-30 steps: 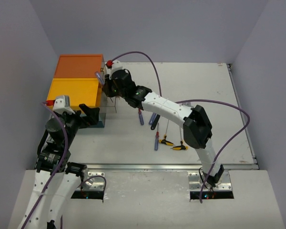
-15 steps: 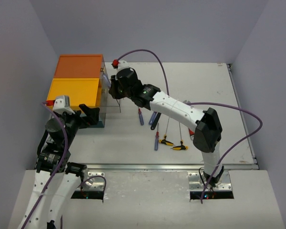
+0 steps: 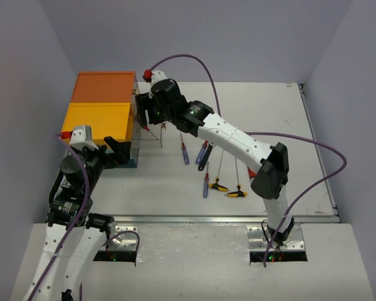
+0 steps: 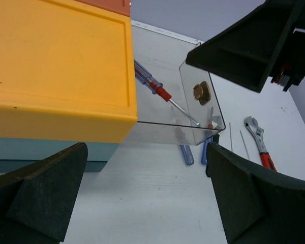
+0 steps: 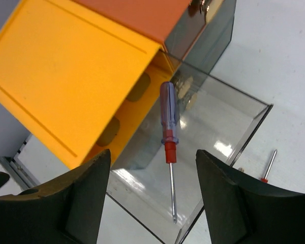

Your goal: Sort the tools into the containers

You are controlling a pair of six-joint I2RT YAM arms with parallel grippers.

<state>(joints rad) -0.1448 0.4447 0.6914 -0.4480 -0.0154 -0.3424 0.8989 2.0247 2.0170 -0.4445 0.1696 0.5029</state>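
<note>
The containers [image 3: 100,106] stand at the table's left: a teal unit with an orange top [image 5: 142,12] and a yellow top [image 4: 56,56]. A clear drawer [image 5: 229,119] is pulled out from under the yellow top. Inside it lies a screwdriver [image 5: 169,127] with a clear blue handle and red collar, also seen in the left wrist view [image 4: 151,86]. My right gripper [image 5: 151,155] hovers open right above that drawer [image 3: 149,137], holding nothing. My left gripper [image 4: 146,152] is open and empty beside the unit's near corner, over bare table.
More tools lie mid-table: two blue-handled screwdrivers [image 3: 184,152] [image 3: 201,152], a red-and-blue one [image 3: 205,185], two yellow T-handle keys [image 3: 220,185] [image 3: 236,193], and a red-handled wrench [image 4: 257,142]. A brass latch [image 4: 202,92] sits on the drawer front.
My right gripper rose a little over the pulled-out drawer and opened, and the screwdriver now lies loose inside it. The left arm has not moved.
</note>
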